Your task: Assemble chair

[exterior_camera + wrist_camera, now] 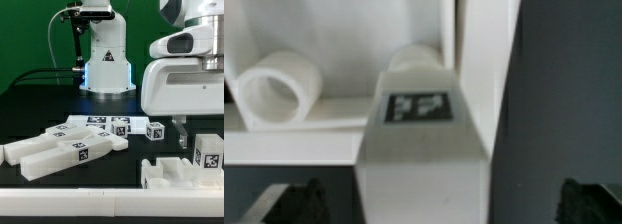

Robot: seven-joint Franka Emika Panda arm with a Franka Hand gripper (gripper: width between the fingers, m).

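Loose chair parts, matte white with black-and-white tags, lie on the black table. Long bars (45,152) and a flat slab (92,128) are at the exterior view's left, with two small tagged blocks (153,130) nearer the middle. At the right a tagged white piece (208,150) stands upright under my gripper (194,135). In the wrist view a white bar (420,150) with a tag runs between my dark fingers (304,203). A dark gap shows on each side of it, so my gripper (446,205) is open around the bar without touching it.
A white U-shaped fixture (165,172) sits at the front right beside the upright piece. A white rounded part (278,92) lies next to the bar in the wrist view. The robot base (105,60) stands at the back. A white rail (80,196) lines the front.
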